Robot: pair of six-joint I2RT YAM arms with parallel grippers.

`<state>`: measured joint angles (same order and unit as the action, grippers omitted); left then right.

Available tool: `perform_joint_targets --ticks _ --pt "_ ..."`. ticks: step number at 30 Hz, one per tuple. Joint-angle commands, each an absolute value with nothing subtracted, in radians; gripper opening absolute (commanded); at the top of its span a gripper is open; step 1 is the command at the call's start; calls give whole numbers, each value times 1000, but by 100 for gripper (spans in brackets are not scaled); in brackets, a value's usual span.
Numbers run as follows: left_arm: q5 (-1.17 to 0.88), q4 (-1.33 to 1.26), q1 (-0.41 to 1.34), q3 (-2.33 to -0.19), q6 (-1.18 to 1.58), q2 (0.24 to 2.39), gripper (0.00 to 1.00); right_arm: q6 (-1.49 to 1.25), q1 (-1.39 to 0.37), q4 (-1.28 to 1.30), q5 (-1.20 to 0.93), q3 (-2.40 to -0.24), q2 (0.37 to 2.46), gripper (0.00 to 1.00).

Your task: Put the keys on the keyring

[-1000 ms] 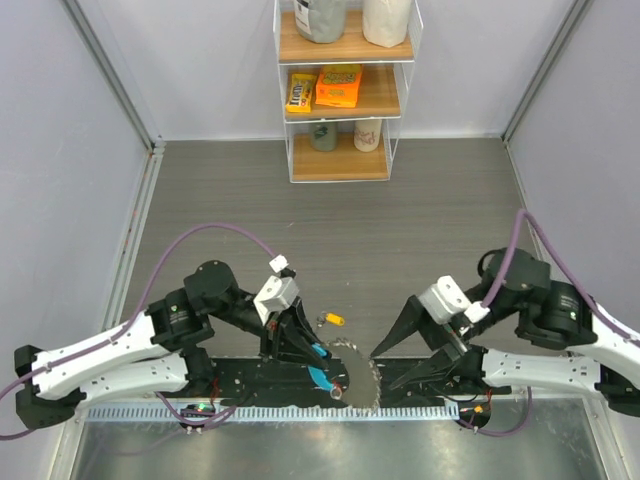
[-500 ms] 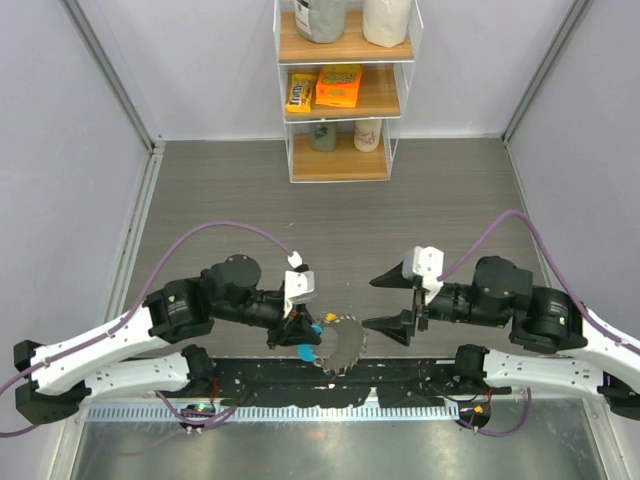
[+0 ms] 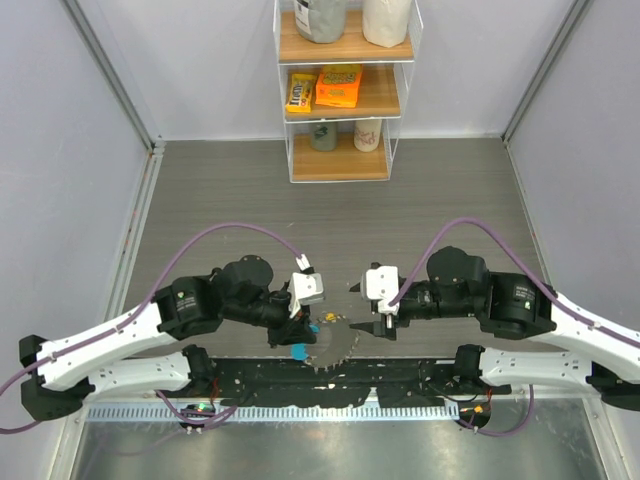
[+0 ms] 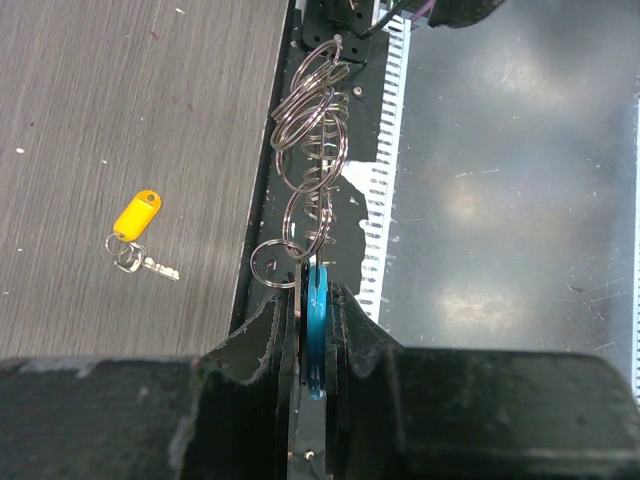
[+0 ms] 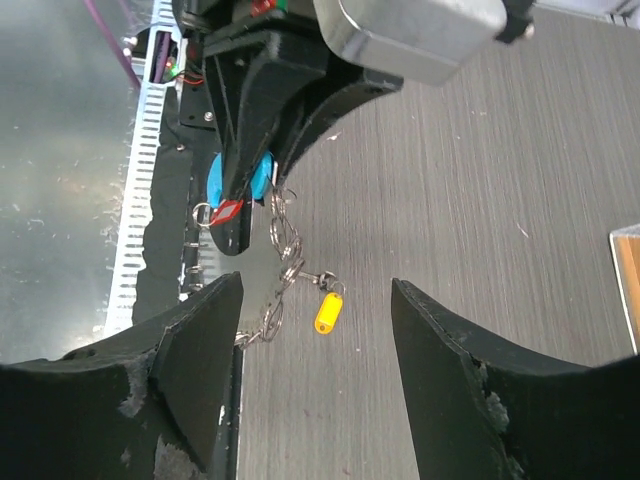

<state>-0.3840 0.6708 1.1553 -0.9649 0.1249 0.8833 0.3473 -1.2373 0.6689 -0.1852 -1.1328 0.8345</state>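
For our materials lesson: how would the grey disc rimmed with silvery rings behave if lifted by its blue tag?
Probably stiff: the silvery rings sit around the rim of a flat grey disc. Likely light: thin disc and wire. It may swing from the blue plastic tag.

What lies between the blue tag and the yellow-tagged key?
In the right wrist view, silvery loops of the keyring run between the blue tag and the yellow-tagged key.

Keyring (image 4: 310,170) in left claw (image 4: 312,300) (above the table's (image 4: 120,90) near edge), key (image 4: 137,215) on table just beyond
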Motion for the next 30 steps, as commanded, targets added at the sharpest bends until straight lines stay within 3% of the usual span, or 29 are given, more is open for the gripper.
perform_joint_targets --ticks 1,12,30 --pt "-388 640 1151 -1011 120 887 0 429 -1250 657 -256 -1190 856 66" --pt "-399 624 1150 -1008 127 905 0 511 -1313 680 -235 -1239 971 61" --pt "-408 617 1149 -1000 137 885 0 518 -1345 700 -224 -1213 988 48"
